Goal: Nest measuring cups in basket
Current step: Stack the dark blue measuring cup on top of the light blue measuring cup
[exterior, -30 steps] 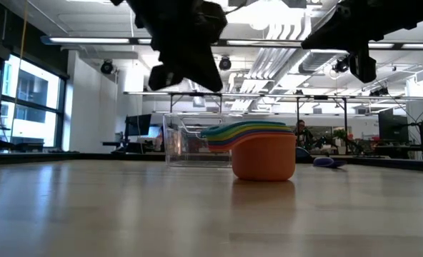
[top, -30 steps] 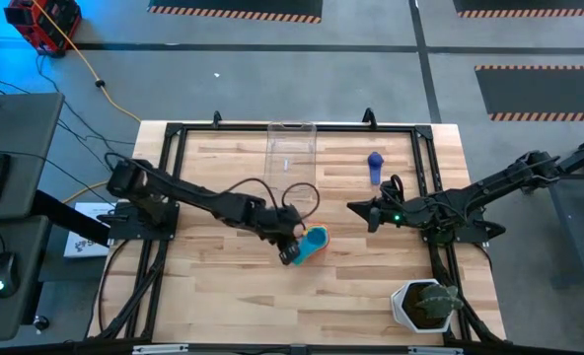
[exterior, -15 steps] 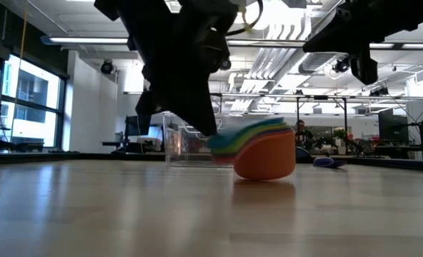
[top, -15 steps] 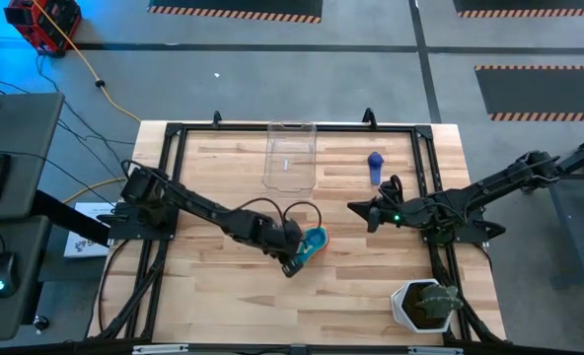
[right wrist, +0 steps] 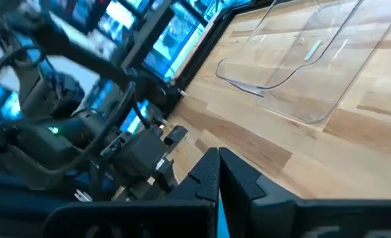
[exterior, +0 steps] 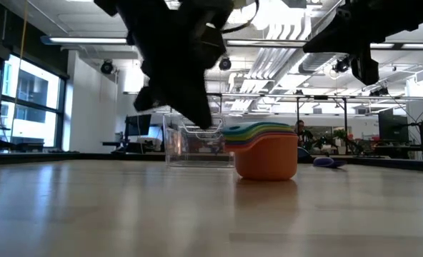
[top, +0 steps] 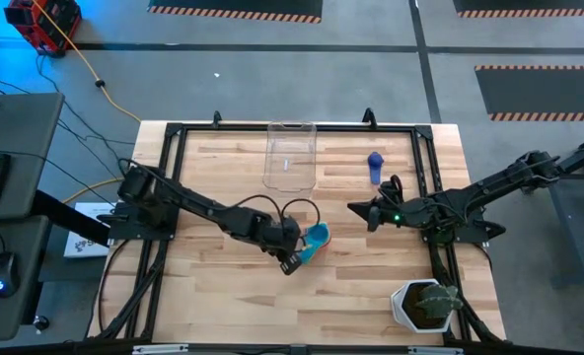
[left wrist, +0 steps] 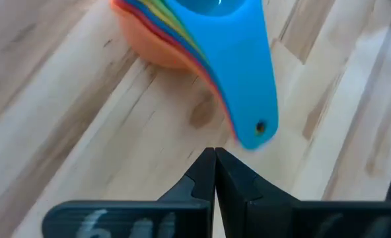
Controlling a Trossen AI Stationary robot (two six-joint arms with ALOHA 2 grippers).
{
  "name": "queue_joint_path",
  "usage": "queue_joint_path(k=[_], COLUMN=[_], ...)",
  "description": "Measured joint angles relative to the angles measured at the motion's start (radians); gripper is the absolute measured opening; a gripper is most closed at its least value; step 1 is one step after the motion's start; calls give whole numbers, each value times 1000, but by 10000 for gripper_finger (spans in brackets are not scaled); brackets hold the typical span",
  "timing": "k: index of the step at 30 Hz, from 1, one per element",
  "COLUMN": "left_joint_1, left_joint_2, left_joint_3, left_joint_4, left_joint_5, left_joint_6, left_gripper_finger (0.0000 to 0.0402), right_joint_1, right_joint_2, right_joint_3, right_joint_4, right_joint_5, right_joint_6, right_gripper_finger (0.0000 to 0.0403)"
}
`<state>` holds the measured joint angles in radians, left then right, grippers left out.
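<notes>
The left arm reaches from the table's left edge toward its middle, elbow bent, wrist angled down; the left gripper sits low over the wood, its two dark fingers pressed together with nothing between them; in the low view the same gripper hangs just above the tabletop. The right arm stretches in from the right side, held level and raised; the right gripper points toward the centre, its fingers closed and empty.
</notes>
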<state>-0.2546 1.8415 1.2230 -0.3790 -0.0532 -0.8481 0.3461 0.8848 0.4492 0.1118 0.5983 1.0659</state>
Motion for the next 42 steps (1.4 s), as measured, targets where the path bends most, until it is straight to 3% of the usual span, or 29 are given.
queue_joint_path(k=[2,5,11,14,18,24,29,35,39,42], left_joint_1=[0,8,67,85,85,47,32,33,41,46], left_joint_2=[-42,-146,-394,-489,-560,-577,-567,-568,-568,-568], left_joint_3=[1,1,2,3,3,1,1,1,1,1], left_joint_4=[-12,-71,-80,-28,11,-8,-10,-5,-5,-5], left_joint_5=[-7,-69,-190,-196,-198,-202,-224,-255,-255,-255], left_joint_6=[25,81,232,298,310,294,276,265,260,257], left_gripper_finger=[0,0,0,0,0,0,0,0,0,0], right_joint_1=[-12,-52,-231,-359,-506,-620,-637,-620,-621,-639], right_joint_2=[0,3,33,59,76,77,77,77,77,81], right_joint_3=[4,77,327,408,403,199,-8,-165,-211,-241], right_joint_4=[17,-59,-624,-884,-1015,-906,-684,-404,-305,-260], right_joint_5=[14,18,2,-48,-138,-382,-457,-338,-218,-193], right_joint_6=[44,-16,-58,-81,-150,-155,136,473,628,697], right_gripper_finger=[0,0,0,1,21,122,203,220,220,220])
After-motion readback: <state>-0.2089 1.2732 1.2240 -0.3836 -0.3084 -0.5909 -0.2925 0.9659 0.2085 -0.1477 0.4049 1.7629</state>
